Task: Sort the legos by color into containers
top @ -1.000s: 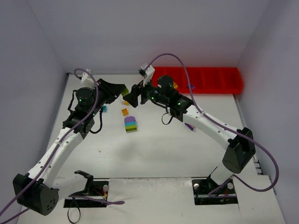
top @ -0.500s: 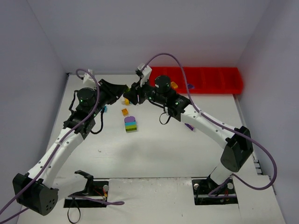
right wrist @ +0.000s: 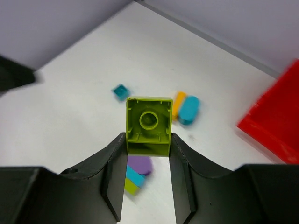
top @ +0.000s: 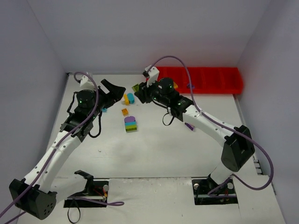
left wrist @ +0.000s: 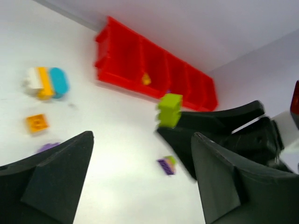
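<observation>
Legos (top: 124, 111) lie scattered on the table (top: 154, 149) left of the red tray (top: 212, 89): a yellow and teal pair (top: 128, 98) nearest its left end, an orange brick (left wrist: 37, 122) and a purple-teal-green stack (top: 131, 124) farther out, a tiny teal brick (top: 104, 109) farthest. The right pincer (right wrist: 148, 140) is clenched on an olive-green brick (right wrist: 148, 125), held in the air just off the tray's left end. The left pincer (left wrist: 142, 140) hangs released, gripping nothing, farther left of the tray. A yellow-orange brick (left wrist: 146, 79) sits in a compartment near the tray's left end
</observation>
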You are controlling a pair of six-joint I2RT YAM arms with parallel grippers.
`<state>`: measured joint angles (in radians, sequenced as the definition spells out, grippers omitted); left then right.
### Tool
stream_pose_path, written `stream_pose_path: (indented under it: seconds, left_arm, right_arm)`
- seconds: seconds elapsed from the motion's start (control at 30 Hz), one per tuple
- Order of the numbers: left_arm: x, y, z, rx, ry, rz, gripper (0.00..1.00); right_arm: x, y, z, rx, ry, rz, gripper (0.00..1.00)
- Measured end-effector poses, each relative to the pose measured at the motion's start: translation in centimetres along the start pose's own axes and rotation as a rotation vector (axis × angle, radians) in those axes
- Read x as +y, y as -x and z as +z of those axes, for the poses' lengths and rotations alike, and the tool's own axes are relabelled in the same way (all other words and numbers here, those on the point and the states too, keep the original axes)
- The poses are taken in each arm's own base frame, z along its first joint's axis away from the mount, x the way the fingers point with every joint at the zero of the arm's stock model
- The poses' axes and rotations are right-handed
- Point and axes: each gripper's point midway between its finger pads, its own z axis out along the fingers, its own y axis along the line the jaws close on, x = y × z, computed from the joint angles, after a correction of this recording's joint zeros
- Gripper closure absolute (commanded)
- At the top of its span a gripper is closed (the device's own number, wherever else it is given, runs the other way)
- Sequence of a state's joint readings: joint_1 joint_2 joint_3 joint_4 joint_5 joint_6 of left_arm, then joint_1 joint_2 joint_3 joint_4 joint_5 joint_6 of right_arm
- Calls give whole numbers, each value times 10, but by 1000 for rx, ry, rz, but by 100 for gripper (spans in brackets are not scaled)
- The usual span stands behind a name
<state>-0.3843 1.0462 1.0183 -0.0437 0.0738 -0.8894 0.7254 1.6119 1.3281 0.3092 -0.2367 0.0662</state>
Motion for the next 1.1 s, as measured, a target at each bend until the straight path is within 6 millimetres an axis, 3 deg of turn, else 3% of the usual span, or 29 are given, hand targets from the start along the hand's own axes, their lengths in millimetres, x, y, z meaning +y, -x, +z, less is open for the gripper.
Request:
stream_pose_path:
  seconds: [0.13, 0.3, 0.4, 0.5, 0.63, 0.8, 0.97, 1.1]
  left_arm:
    - [23, 11, -14, -39, 130, 81, 16]
    - [49, 21, -33, -59, 261, 192, 16]
    - [65, 17, -42, -31, 322, 248, 16]
    - [79, 10, -46, 3, 365, 288, 16]
    - [106, -9, -48, 74, 429, 319, 16]
    - [136, -27, -45, 165, 504, 331, 16]
    - [153, -33, -37, 210, 547, 333, 16]
    - [168, -39, -32, 251, 581, 339, 16]
  right_arm:
    - [-90, -25, -17, 55, -222, 45, 100]
    - [-229, -39, -76, 76, -561, 111, 100]
    - [-299, -46, -114, 80, -725, 146, 100]
    - [-354, -54, -134, 91, -829, 173, 99]
    - [-409, -76, -145, 130, -905, 206, 98]
    - [-460, -107, -150, 173, -956, 250, 91]
    - [-494, -126, -147, 191, -967, 278, 68]
    - [-504, -138, -142, 208, -956, 294, 50]
